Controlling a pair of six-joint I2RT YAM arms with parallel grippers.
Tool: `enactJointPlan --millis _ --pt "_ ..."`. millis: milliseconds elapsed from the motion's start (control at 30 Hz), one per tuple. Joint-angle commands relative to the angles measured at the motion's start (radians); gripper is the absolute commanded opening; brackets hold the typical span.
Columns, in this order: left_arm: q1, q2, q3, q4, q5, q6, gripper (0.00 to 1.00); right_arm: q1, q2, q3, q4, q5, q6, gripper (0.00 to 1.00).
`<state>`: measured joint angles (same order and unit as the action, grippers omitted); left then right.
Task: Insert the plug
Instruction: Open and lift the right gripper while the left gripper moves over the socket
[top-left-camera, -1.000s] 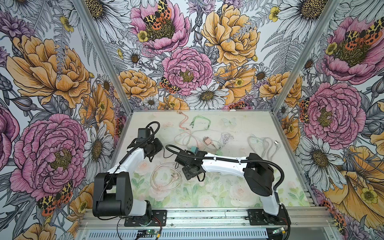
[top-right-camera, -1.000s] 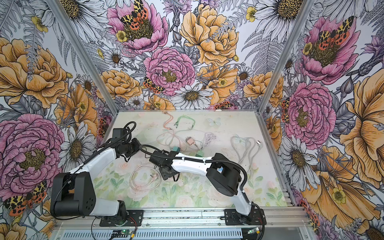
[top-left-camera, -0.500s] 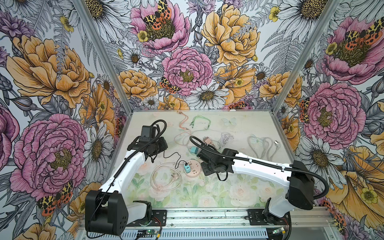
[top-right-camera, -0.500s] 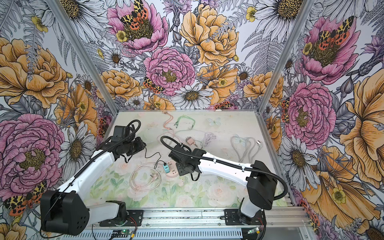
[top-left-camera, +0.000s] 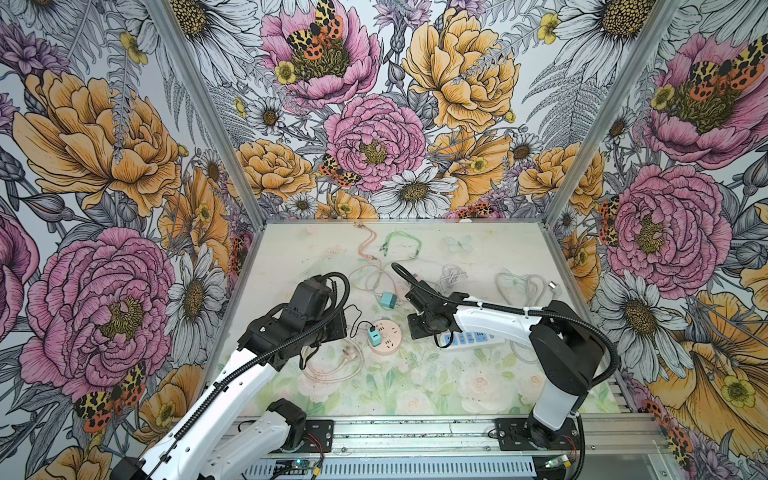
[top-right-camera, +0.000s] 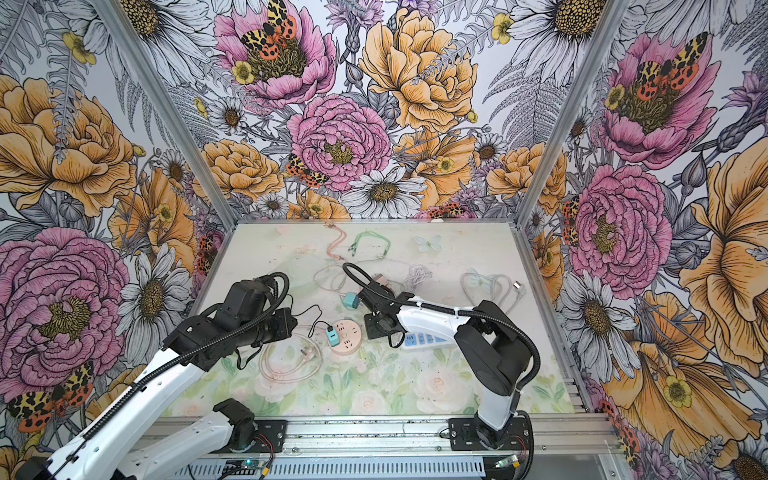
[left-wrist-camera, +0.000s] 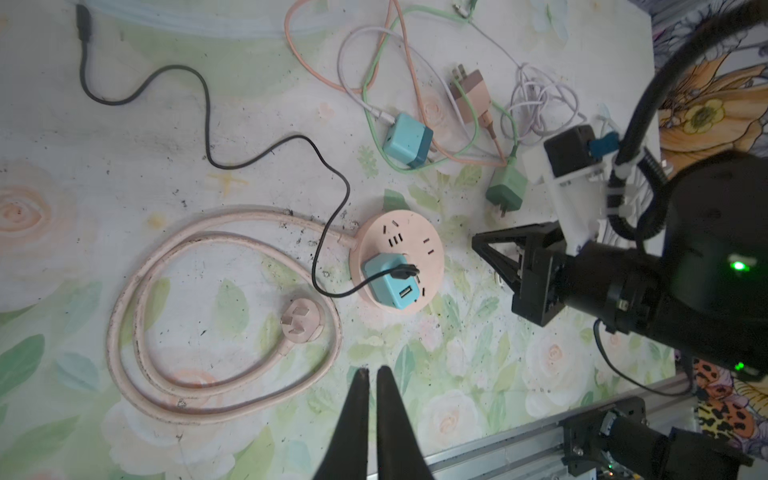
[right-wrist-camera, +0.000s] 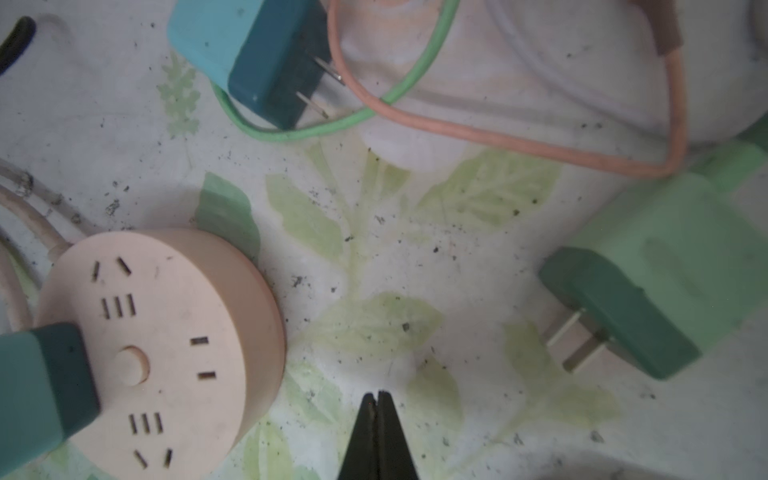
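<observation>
Judging from how things lie, the insertion looks finished. The teal adapter (left-wrist-camera: 388, 282) stands in the round pink socket (left-wrist-camera: 411, 232), at the 9 o'clock edge of the socket's face in both top views. Its body sits flat against the pink top and no prongs show. A black cable (left-wrist-camera: 208, 124) is plugged into the adapter and trails off across the counter (top-left-camera: 415, 395).

Neither arm holds anything. The left gripper (left-wrist-camera: 371, 370) has its fingers drawn almost together, with only a thin slit between them and nothing in it. It hangs above the counter at about 9 o'clock from the socket, clear of it. The right gripper (right-wrist-camera: 377, 395) is pressed fully together and empty. It sits at about 3 o'clock from the socket, near it but not touching.

What is left seems to be only pulling the arms away, unless more plugs are meant to go in:

- A second teal adapter (top-left-camera: 388, 300) lies loose at 12 o'clock from the socket, prongs bare.
- A green adapter (right-wrist-camera: 648, 291) lies on its side at about 2 o'clock, also unplugged.
- A white power strip (top-left-camera: 473, 340) lies at 3 o'clock, partly under the right arm.
- The socket's own pink cord (left-wrist-camera: 301, 326) lies coiled at 8 o'clock with its plug free.

How firmly the seated adapter is pushed home cannot be told from here.
</observation>
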<state>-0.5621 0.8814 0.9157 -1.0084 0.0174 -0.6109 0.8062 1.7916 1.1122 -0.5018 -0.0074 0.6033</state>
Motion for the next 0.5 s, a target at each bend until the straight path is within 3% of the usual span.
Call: enactJointPlan --millis 0,233,467 --pt "-0.065 0.021 -0.057 -0.033 -0.016 -0.067 0.08 0.005 0.044 0.037 0.078 -0.051 -0.023 0.00" --pt "-0.112 0.050 -0.226 0.114 0.035 -0.143 0.07 0.028 0.073 0.013 0.126 -0.089 0.005 0.00" --pt "-0.101 0.094 -0.256 0.190 -0.007 -0.169 0.07 0.092 0.072 0.005 0.138 -0.108 0.045 0.00"
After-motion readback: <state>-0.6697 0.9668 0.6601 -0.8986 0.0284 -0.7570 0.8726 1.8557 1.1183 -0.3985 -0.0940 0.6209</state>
